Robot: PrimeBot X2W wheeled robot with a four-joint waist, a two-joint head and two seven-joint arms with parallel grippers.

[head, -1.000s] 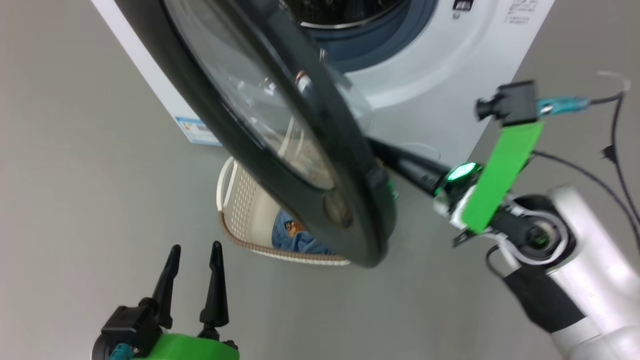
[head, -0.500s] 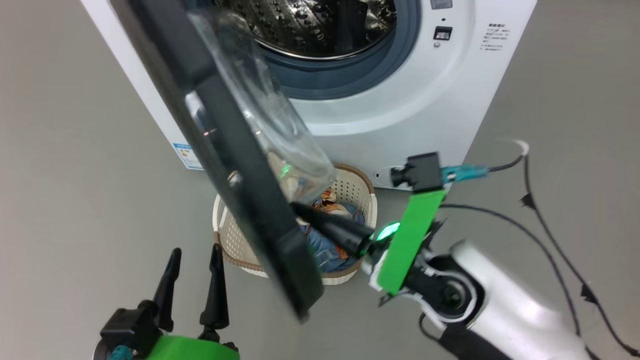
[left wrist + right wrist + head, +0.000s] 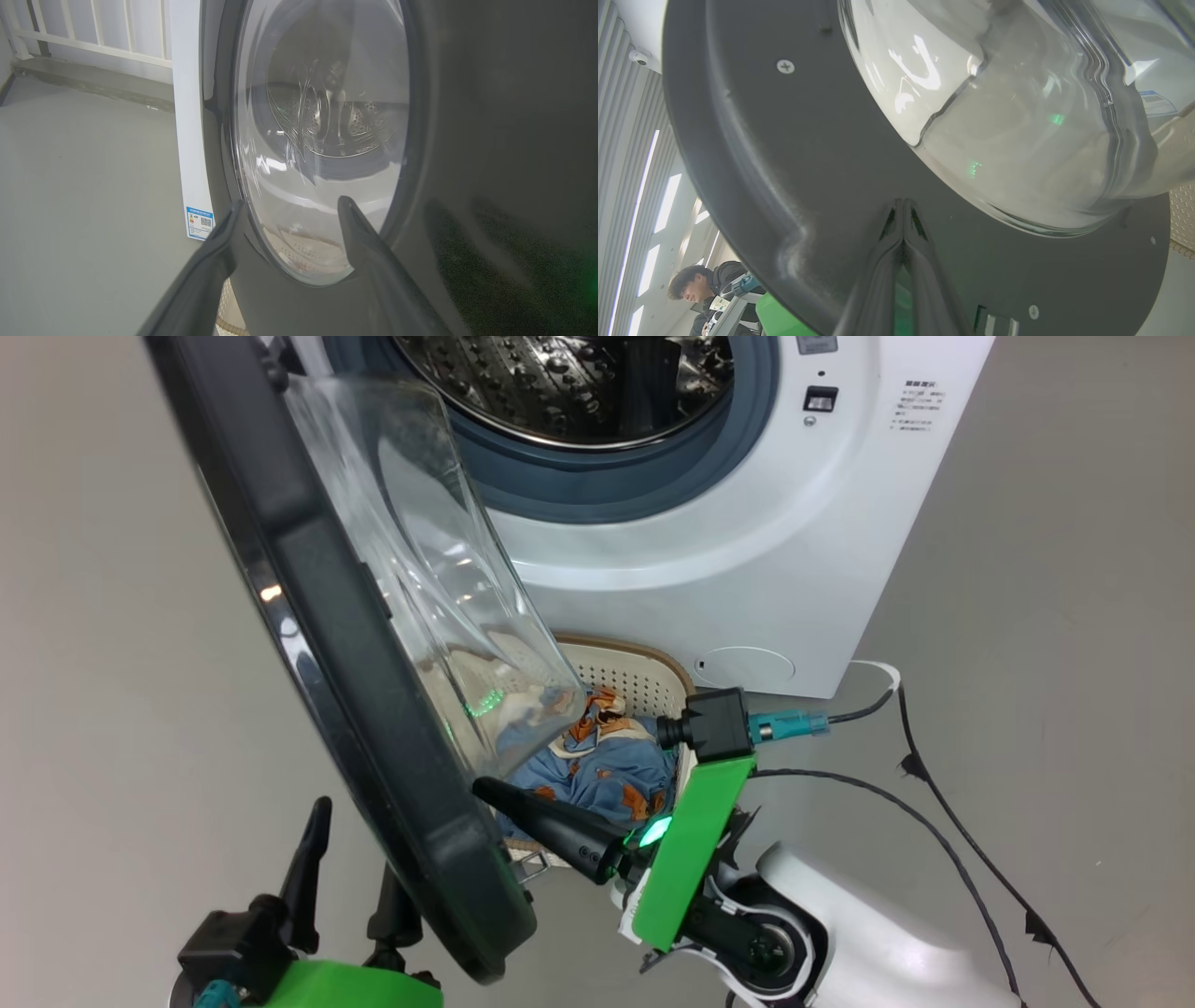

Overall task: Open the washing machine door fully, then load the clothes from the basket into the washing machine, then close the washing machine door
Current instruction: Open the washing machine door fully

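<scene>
1. Our right gripper is clenched, fingers pressed together with nothing between them. Its tip meets the door on the black inner face, just below the glass bowl.
2. Our left gripper is spread wide and empty, on the door's outer side near its lower rim.
3. The door stands open from the washer, with the drum exposed.
4. The basket sits on the floor before the washer, with the clothes inside.

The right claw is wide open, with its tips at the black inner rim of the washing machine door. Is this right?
No: the right claw is shut, as the right wrist view shows. Its tips are at the black inner rim of the washing machine door.
</scene>
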